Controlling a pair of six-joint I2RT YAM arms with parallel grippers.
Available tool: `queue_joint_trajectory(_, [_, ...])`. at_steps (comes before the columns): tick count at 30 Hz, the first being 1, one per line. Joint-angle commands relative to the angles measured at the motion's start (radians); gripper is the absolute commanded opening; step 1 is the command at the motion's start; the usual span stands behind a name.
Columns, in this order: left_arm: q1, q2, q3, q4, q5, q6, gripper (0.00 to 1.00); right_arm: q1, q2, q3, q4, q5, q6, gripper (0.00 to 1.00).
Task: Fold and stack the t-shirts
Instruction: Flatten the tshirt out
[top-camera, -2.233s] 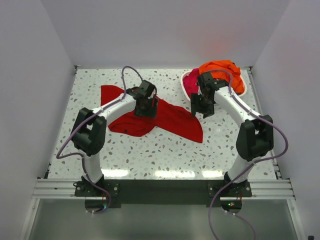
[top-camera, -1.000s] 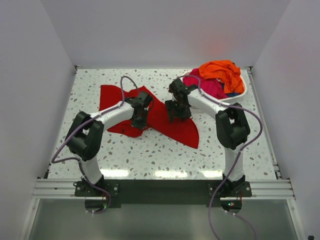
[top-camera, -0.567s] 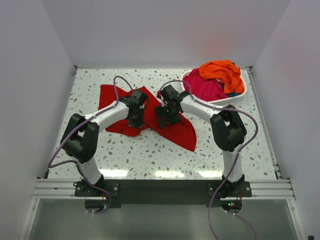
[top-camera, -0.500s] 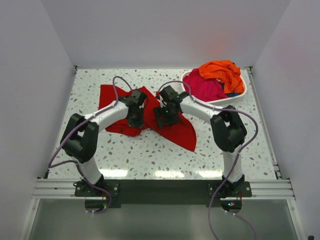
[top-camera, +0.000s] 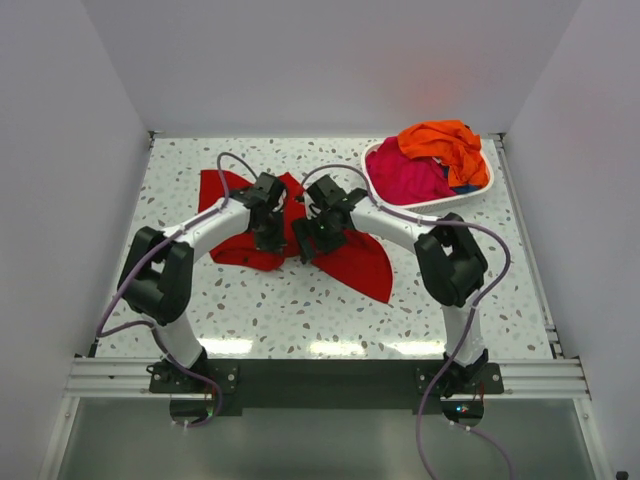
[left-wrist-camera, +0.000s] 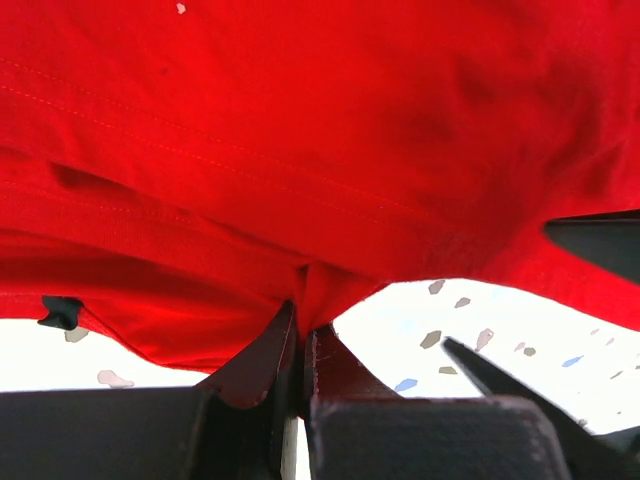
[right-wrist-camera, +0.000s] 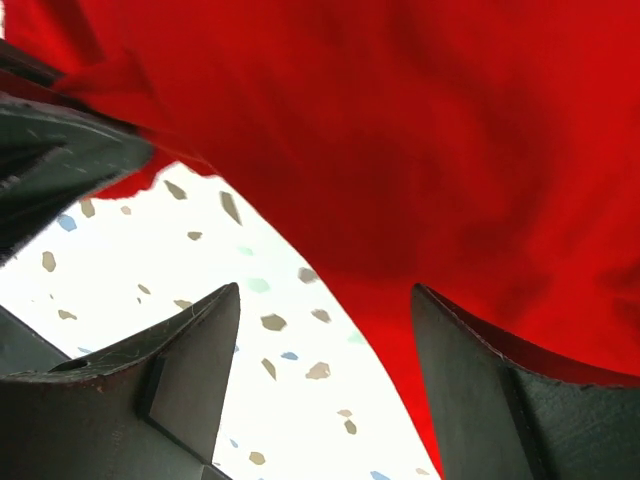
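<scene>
Up close, left gripper (left-wrist-camera: 300, 335) pinching red t-shirt (left-wrist-camera: 330, 130), right gripper (right-wrist-camera: 328, 345) spread wide

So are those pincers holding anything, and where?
The left pincer pinches an edge fold of the red t-shirt; the right pincer is open, holding nothing.

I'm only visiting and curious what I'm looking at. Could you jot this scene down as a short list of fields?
Left hand: shut, pinching the red t-shirt
Right hand: open, at the red t-shirt's edge, gripping nothing
Shirt state: crumpled on the table, unfolded
Basket: far right, holds the magenta t-shirt and orange t-shirt
Folded stack: none visible
</scene>
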Motion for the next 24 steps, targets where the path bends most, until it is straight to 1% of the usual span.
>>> queue_joint_trajectory(1, [0.023, -0.058, 0.037, 0.013, 0.051, -0.011, 0.00, 0.021, 0.028, 0.066, 0.018, -0.006, -0.020, 0.73])
queue_joint_trajectory(5, [0.037, -0.084, 0.023, 0.018, 0.083, -0.013, 0.00, 0.030, 0.092, 0.109, -0.002, 0.075, -0.014, 0.73])
queue_joint_trajectory(8, [0.049, -0.108, 0.014, 0.018, 0.097, -0.016, 0.00, 0.030, 0.141, 0.150, -0.013, 0.145, -0.008, 0.69])
queue_joint_trajectory(9, [0.055, -0.117, 0.011, 0.016, 0.100, -0.016, 0.00, 0.032, 0.149, 0.161, -0.017, 0.161, -0.003, 0.62])
queue_joint_trajectory(11, [0.063, -0.133, 0.000, 0.015, 0.104, -0.015, 0.00, 0.030, 0.155, 0.179, -0.020, 0.224, 0.000, 0.54])
queue_joint_trajectory(13, [0.078, -0.145, -0.009, 0.007, 0.104, -0.007, 0.00, 0.029, 0.149, 0.189, -0.020, 0.252, 0.005, 0.35])
queue_joint_trajectory(15, [0.090, -0.156, -0.023, 0.002, 0.101, -0.001, 0.00, 0.027, 0.140, 0.189, -0.017, 0.295, 0.011, 0.11])
queue_joint_trajectory(18, [0.115, -0.176, -0.034, -0.007, 0.095, 0.016, 0.00, 0.020, 0.133, 0.199, -0.025, 0.303, 0.018, 0.00])
queue_joint_trajectory(21, [0.149, -0.188, -0.026, -0.042, 0.043, 0.048, 0.00, 0.006, 0.106, 0.207, -0.052, 0.338, 0.026, 0.00])
queue_joint_trajectory(23, [0.172, -0.196, -0.014, -0.065, -0.010, 0.074, 0.00, -0.025, 0.054, 0.208, -0.078, 0.350, 0.040, 0.00])
queue_joint_trajectory(24, [0.201, -0.197, -0.008, -0.082, -0.026, 0.082, 0.00, -0.040, 0.034, 0.202, -0.101, 0.349, 0.061, 0.00])
